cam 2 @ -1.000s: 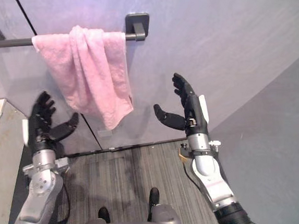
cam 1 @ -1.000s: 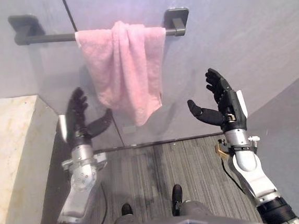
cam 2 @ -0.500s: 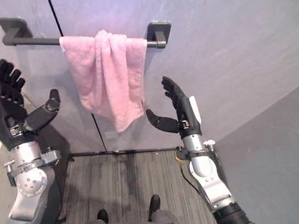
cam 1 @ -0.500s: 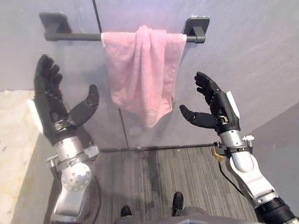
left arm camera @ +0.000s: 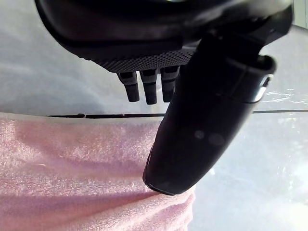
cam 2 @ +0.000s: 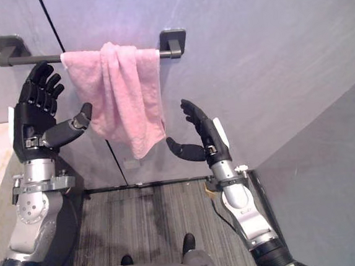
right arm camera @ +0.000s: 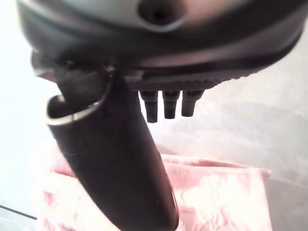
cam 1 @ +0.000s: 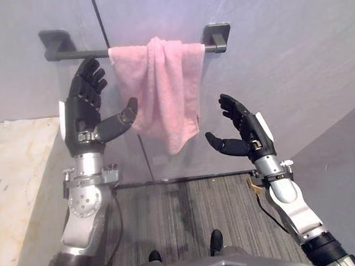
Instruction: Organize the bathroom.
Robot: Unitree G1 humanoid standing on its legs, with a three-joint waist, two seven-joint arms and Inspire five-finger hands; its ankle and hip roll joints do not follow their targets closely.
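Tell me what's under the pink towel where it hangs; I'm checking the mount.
The pink towel drapes over a dark rail between two wall brackets. The covered stretch of rail is hidden; behind the towel's lower part, grey wall.

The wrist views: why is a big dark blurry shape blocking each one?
Left wrist view: the left hand, its thumb too close to focus, hides part of the pink towel. Right wrist view: the right hand does the same, with bright glare washing the wall.

The left hand (cam 1: 84,116) is now raised beside the pink towel (cam 1: 160,91), thumb at its edge; the right hand (cam 1: 243,133) sits slightly lower.
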